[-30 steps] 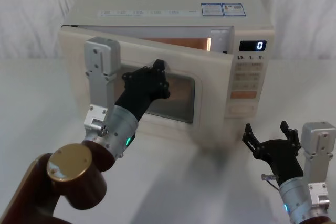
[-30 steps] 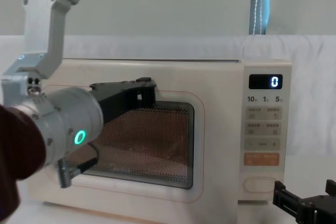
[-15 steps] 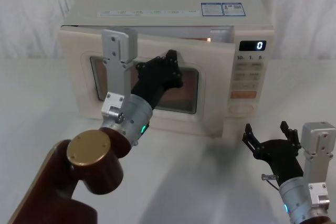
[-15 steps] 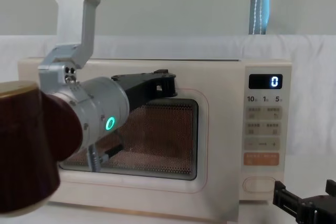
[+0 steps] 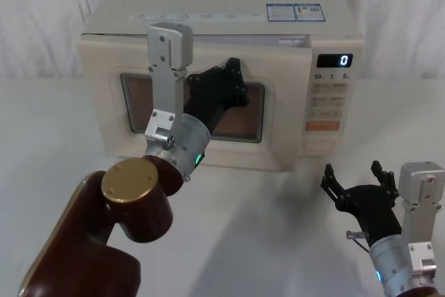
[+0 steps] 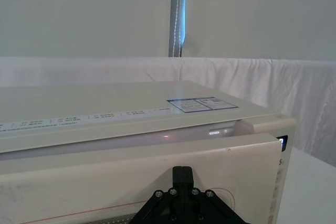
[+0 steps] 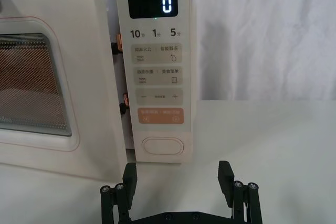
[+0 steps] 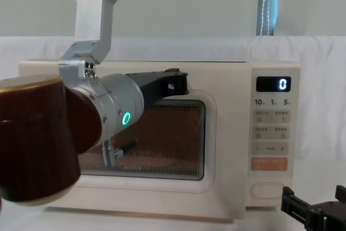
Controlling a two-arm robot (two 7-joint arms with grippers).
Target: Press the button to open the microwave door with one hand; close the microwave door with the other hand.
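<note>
White cloth drapes the wall behind a pale table (image 5: 55, 144), and on that table stands the microwave (image 5: 222, 19), a cream box whose black display (image 5: 334, 60) shows a blue 0. Its top carries a row of small printed labels and a blue-and-white sticker (image 5: 295, 12) near the right front. The microwave door (image 5: 125, 57) with its dark glass window sits almost flush with the cabinet; in the right wrist view a narrow gap (image 7: 119, 77) remains along the latch edge beside the control panel, with small orange latch parts visible inside it. The left gripper (image 5: 233, 81) is raised in front of the door, its black fingers laid against the upper right part of the door frame just above the window; whether its jaws are parted or closed I cannot tell, since the fingers overlap from every angle. The left arm's silver wrist with a green light and its brown shoulder segment fill the lower left of the head view. On the panel, the button (image 7: 163, 146) is the wide plain pill at the bottom, just below the orange key (image 7: 160, 116). The right gripper (image 5: 357, 184) hovers low over the table, in front of and below the panel, apart from the button, its jaws spread wide and holding nothing.
</note>
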